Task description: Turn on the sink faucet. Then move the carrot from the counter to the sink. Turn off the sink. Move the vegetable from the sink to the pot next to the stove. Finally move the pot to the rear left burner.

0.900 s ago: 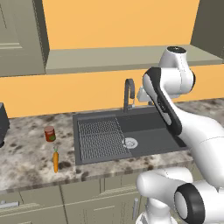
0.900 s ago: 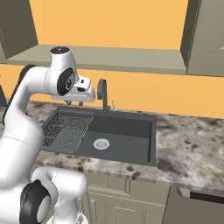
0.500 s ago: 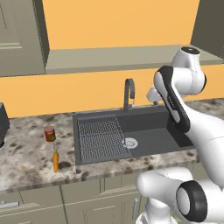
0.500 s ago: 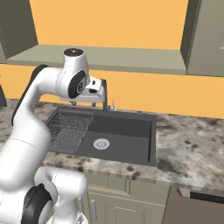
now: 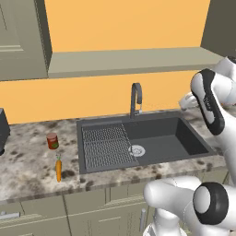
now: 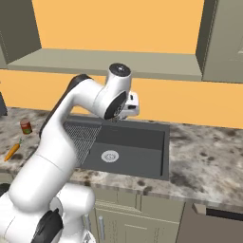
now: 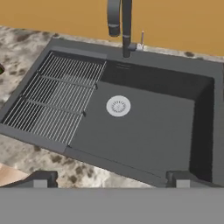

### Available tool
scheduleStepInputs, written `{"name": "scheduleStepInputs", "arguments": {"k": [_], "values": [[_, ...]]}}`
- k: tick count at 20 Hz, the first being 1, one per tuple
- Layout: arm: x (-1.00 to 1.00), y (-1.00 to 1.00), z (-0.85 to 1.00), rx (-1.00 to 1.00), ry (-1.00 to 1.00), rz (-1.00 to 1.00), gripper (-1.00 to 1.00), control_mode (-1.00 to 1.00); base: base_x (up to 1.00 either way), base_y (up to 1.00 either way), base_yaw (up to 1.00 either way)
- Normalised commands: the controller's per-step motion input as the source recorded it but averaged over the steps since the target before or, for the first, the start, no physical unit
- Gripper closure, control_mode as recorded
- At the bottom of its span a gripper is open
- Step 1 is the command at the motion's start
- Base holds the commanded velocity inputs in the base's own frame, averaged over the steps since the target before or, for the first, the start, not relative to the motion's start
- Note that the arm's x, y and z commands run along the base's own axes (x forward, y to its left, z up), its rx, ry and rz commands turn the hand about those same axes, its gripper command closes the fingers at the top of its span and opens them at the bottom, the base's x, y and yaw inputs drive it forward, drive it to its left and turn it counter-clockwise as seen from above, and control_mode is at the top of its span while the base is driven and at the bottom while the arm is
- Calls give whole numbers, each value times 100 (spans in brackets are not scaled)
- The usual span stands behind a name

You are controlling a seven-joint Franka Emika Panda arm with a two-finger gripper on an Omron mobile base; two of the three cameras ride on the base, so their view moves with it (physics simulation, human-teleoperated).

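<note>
Orange-walled kitchen with a speckled desk (image 5: 27, 161) holding the dark sink (image 5: 161, 138). Hand (image 7: 111, 179), fingers spread and holding nothing, hangs above the basin's front edge, facing the sink faucet (image 5: 135, 99); no water is visible. Carrot (image 5: 58, 168) lies on the desk left of the sink, just below a red can (image 5: 52, 141). Judged step: going for the faucet lever. Next move: move on to the lever, right of the spout, and turn the water on.
</note>
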Motion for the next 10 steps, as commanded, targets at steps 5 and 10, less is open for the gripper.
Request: {"name": "scheduleStepInputs", "arguments": {"k": [5,10], "values": [[17,-23,-29,5,-11,20,-100,-100,0,0,0],[44,0,-19,8,-21,27,-100,-100,0,0,0]]}}
